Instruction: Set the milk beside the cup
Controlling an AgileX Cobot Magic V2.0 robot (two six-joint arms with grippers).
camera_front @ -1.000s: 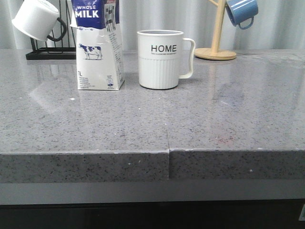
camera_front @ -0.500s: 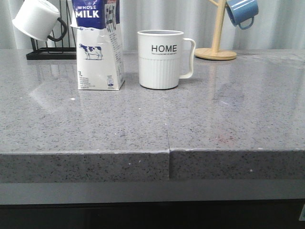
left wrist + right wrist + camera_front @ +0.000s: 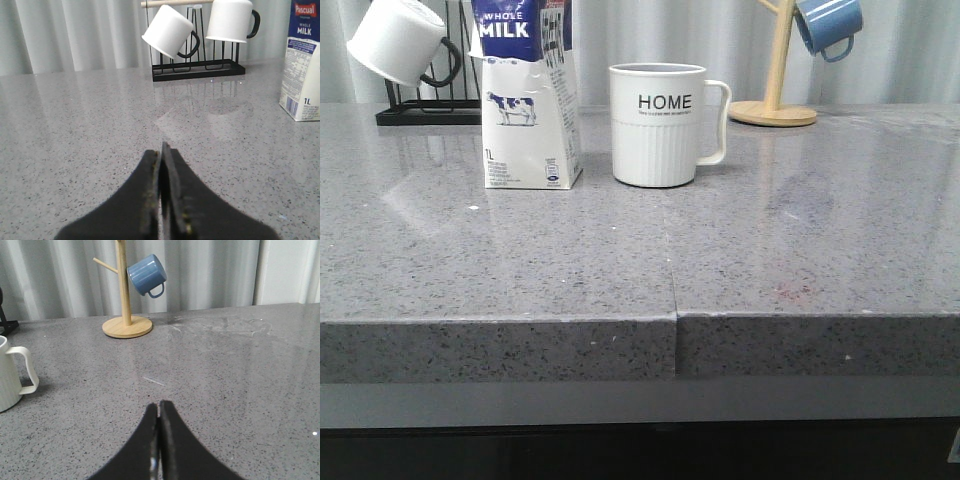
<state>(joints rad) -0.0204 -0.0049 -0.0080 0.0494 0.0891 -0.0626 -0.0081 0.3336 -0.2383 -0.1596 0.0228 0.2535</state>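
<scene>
The milk [image 3: 527, 95], a white carton with a blue top and a cow picture, stands upright on the grey counter just left of the cup [image 3: 658, 124], a tall white ribbed mug marked "HOME" with its handle to the right. A small gap separates them. The milk also shows in the left wrist view [image 3: 302, 60], and part of the cup shows in the right wrist view [image 3: 11, 372]. My left gripper [image 3: 161, 150] is shut and empty, low over bare counter. My right gripper [image 3: 159, 406] is shut and empty, high over bare counter. Neither gripper shows in the front view.
A black rack [image 3: 198, 70] holds two white mugs with black handles [image 3: 172, 32] behind and left of the milk. A wooden mug tree [image 3: 772, 110] with a blue mug [image 3: 827, 25] stands at the back right. The counter's front edge [image 3: 675, 320] has a seam.
</scene>
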